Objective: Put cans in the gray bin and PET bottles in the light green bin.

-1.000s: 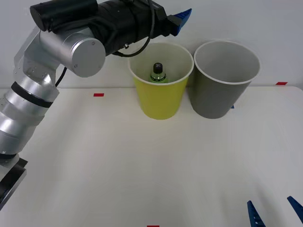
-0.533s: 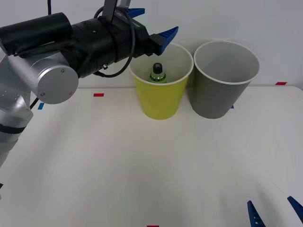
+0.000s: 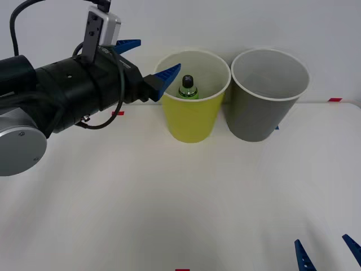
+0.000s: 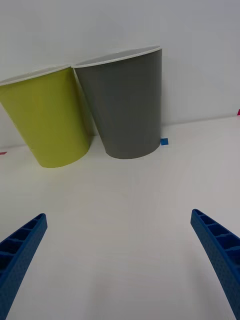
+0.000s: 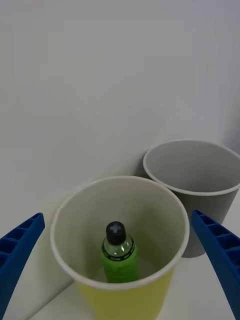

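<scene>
The green PET bottle (image 3: pixel 188 88) with its black cap stands upright inside the light green bin (image 3: pixel 192 121); the left wrist view looks down on the bottle (image 5: pixel 118 252) in that bin (image 5: pixel 125 295). The gray bin (image 3: pixel 262 113) stands right beside it, touching or nearly so, and its pale inside (image 5: pixel 192 167) holds nothing I can see. My left gripper (image 3: pixel 149 61) hangs open just left of the light green bin's rim, holding nothing. My right gripper (image 3: pixel 327 254) rests open low at the table's near right, facing both bins (image 4: pixel 50 120) (image 4: pixel 127 107). No cans are in view.
The white table (image 3: pixel 180 197) stretches wide in front of the bins. A white wall stands close behind them. Small red tape marks (image 3: pixel 117 113) and a blue tape mark (image 4: pixel 164 141) lie on the tabletop.
My left arm has drawn back to the left and lowered, moving its open gripper from above the light green bin to beside its left rim. The bottle stays in the bin.
</scene>
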`<state>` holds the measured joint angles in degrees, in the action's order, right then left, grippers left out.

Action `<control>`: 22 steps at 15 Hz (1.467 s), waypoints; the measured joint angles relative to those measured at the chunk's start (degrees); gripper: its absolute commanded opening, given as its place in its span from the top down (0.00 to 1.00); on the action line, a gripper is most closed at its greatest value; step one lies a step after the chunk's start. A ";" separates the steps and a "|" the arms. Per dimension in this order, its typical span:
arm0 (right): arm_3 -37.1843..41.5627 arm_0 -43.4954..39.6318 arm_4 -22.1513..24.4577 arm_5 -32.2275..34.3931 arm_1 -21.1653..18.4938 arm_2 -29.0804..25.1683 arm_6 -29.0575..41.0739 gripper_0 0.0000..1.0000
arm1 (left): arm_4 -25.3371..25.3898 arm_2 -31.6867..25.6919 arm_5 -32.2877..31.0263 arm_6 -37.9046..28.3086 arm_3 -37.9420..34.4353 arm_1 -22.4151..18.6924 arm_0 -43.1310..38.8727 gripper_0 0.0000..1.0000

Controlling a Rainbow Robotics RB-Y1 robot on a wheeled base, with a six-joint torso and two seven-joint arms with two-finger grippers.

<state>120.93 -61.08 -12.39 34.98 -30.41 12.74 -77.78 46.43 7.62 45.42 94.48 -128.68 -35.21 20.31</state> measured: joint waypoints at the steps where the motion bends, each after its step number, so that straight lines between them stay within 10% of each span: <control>1: 0.00 0.00 0.00 0.00 0.00 0.00 0.00 0.00 | -0.28 -1.08 0.49 0.07 -1.50 0.09 -1.79 0.00; 9: 0.00 0.00 -0.01 0.00 0.00 0.00 0.00 0.00 | -2.75 -3.56 -11.53 1.36 -8.20 0.71 -20.37 0.00; 22: 0.00 0.00 -0.01 0.00 0.00 0.00 0.00 0.00 | -10.12 10.97 -61.23 4.61 5.92 -6.86 -40.68 0.00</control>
<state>120.94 -61.08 -12.40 34.98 -30.41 12.74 -77.78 36.31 18.59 -15.81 99.09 -122.76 -42.06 -20.37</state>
